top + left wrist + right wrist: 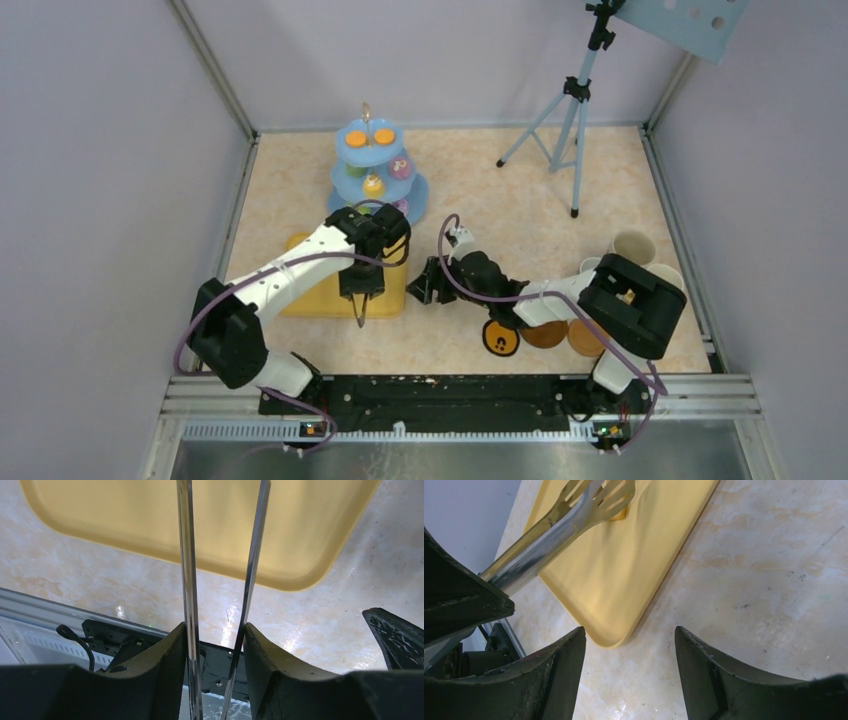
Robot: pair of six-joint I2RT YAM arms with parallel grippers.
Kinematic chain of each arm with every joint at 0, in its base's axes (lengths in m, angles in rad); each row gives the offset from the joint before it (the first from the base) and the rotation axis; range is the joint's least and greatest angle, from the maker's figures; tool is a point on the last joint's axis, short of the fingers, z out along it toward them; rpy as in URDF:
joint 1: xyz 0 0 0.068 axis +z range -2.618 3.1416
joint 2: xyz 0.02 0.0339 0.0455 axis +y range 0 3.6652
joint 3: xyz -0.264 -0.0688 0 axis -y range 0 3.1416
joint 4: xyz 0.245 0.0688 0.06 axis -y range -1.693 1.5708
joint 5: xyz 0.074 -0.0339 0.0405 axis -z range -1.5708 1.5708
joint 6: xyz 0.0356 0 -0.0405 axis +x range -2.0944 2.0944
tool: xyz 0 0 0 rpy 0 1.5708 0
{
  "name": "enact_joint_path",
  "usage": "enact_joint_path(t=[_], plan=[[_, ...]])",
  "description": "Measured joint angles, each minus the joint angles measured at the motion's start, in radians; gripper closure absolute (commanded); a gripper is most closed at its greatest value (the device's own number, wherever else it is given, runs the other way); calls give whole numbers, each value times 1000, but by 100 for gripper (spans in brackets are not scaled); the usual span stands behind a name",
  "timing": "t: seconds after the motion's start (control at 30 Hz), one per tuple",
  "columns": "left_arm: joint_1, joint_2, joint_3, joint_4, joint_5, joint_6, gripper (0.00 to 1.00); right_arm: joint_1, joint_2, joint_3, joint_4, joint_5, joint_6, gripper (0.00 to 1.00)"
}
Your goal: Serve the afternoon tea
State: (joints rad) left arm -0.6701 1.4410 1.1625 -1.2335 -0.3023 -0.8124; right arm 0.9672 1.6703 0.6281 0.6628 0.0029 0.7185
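Observation:
The light-blue three-tier stand [377, 160] stands at the back of the table, with orange [355, 139], purple [401, 167] and yellow [372, 184] pastries on its tiers. My left gripper [362, 283] hovers over the yellow tray [310, 297], part open around the long metal tongs [189, 570]; both tong arms pass between its fingers [165, 660]. The tongs' slotted heads [604, 495] hang just above the tray. My right gripper [630, 635] is open and empty, low over bare table beside the tray's corner [611, 635]. Cream and grey mugs [633, 247] and brown coasters [546, 334] sit at the right.
A blue tripod [572, 120] stands at the back right. Grey walls close in the table on three sides. The arms' base rail [450, 385] runs along the near edge. One coaster [500, 339] carries a black print.

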Motion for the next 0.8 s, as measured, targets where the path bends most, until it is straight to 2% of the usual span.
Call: enact_joint_path(t=[0.13,0.53,0.8], plan=[[-8,29,10,-10,-11,-10,54,-3,-8,0,2,4,1,36],[-52,133,42,-67,-26,-60,53,-3,-20,-13,3,3,11,36],[-57,158,52,-84,-26,-69,60,-3,-42,-26,10,3,16,36]])
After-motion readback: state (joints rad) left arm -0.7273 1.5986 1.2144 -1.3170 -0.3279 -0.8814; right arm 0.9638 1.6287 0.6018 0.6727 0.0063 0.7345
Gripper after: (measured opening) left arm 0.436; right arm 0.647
